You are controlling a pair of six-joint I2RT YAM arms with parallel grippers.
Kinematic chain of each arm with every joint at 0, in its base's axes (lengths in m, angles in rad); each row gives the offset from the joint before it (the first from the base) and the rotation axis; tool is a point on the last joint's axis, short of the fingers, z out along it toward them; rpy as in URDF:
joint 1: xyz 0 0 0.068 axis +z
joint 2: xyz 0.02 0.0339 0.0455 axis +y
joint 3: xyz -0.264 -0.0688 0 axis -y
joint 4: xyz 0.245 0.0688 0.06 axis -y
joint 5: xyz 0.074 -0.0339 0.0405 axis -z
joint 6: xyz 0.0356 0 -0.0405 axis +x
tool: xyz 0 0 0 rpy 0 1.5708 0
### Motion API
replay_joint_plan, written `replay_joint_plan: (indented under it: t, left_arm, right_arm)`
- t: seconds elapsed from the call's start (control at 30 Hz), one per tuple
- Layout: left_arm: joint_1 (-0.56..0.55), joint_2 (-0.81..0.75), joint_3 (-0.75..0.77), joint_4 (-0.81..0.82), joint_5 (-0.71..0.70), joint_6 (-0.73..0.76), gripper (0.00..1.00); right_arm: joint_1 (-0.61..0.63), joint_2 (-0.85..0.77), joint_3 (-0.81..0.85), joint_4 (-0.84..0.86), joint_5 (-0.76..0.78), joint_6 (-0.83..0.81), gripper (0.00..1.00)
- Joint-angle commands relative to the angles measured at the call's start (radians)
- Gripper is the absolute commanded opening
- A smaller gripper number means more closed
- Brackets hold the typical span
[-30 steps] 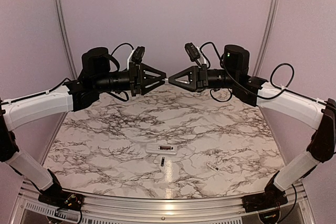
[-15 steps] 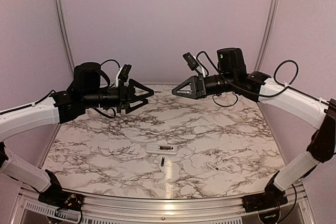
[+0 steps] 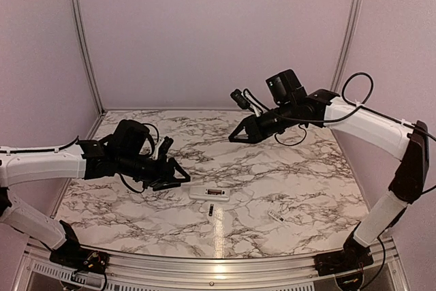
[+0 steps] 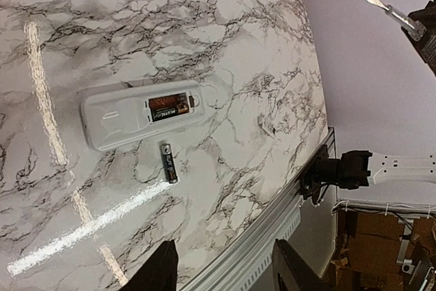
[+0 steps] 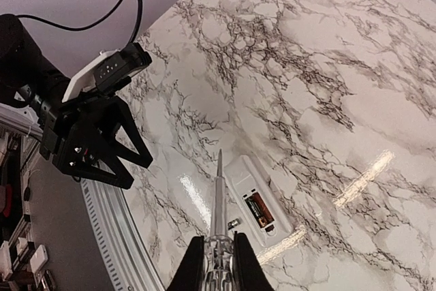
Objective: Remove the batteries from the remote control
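Observation:
The white remote control [image 3: 208,193] lies face down near the table's front middle, its recess open, with one battery [image 4: 170,103] still inside. A second battery [image 3: 211,210] lies loose on the table just in front of it. My left gripper [image 3: 178,172] is open and empty, low over the table just left of the remote. In the left wrist view its fingertips [image 4: 160,270] frame the table's front edge, short of the remote [image 4: 122,117]. My right gripper [image 5: 219,267] is shut on a thin grey rod [image 5: 219,195], held high, pointing down towards the remote [image 5: 238,175].
A small white flat chip [image 3: 275,216] lies to the right of the remote near the front. The metal rail [image 4: 266,236] runs along the table's front edge. Lilac walls close the back and sides.
My left arm has swung down from mid-air at the back to low beside the remote. My right arm has dropped a little and tilted its rod down towards the table.

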Motion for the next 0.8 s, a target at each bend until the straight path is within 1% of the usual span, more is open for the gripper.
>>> replay_joint_plan:
  t: [0.0, 0.1, 0.27, 0.47, 0.77]
  left_arm:
    - [-0.036, 0.055, -0.027, -0.026, 0.007, 0.028, 0.49]
    - [-0.052, 0.102, -0.033, -0.037, 0.001, 0.043, 0.48]
    - [-0.069, 0.167, -0.031, 0.000, 0.015, 0.042, 0.49]
    - [-0.069, 0.258, 0.013, 0.009, 0.025, 0.058, 0.53]
    - [-0.070, 0.346, 0.069, 0.025, 0.029, 0.062, 0.53]
  right_arm:
    - [0.003, 0.005, 0.030, -0.066, 0.068, -0.043, 0.00]
    - [0.003, -0.002, 0.004, -0.055, 0.074, -0.031, 0.00]
    - [0.003, -0.009, -0.025, -0.039, 0.082, -0.007, 0.00]
    - [0.003, -0.017, -0.041, -0.033, 0.095, 0.011, 0.00]
    - [0.002, -0.022, -0.045, -0.047, 0.109, 0.013, 0.00]
